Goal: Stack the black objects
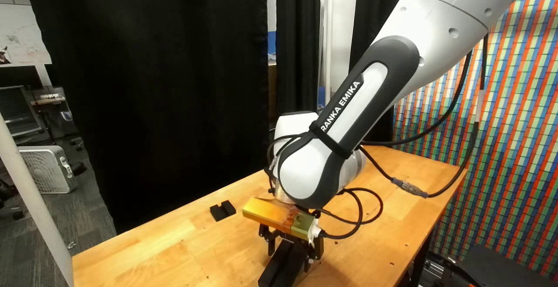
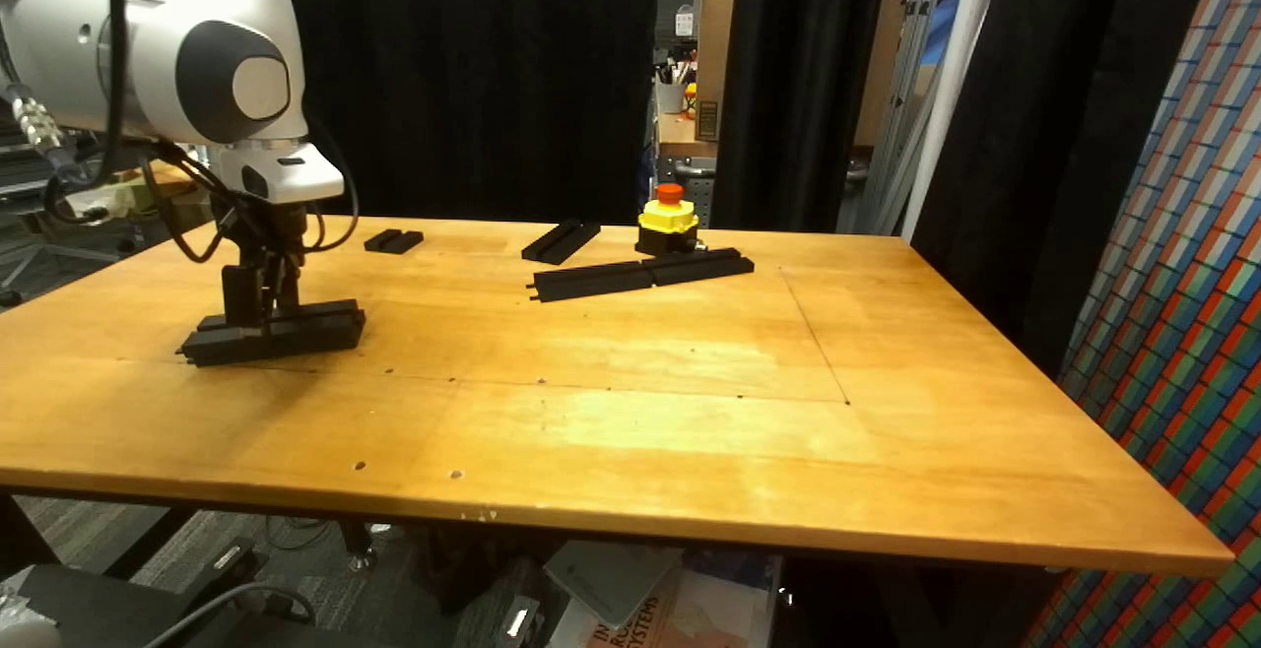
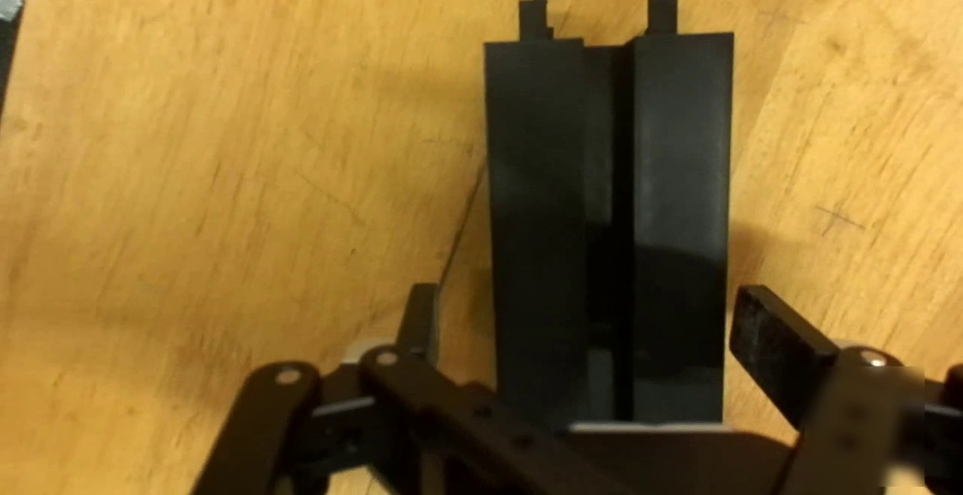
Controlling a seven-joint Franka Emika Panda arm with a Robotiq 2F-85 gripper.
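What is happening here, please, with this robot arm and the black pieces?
A Franka Panda arm has its gripper low over a grooved black bar with two end pegs on the wooden table. The jaws stand open around it, so it is not gripped. A small grooved black block, another grooved black bar and a long jointed black bar lie separately, unstacked.

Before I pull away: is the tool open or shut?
Open: in the wrist view, the tool straddles the grooved black bar, tabletop showing between one finger and it.
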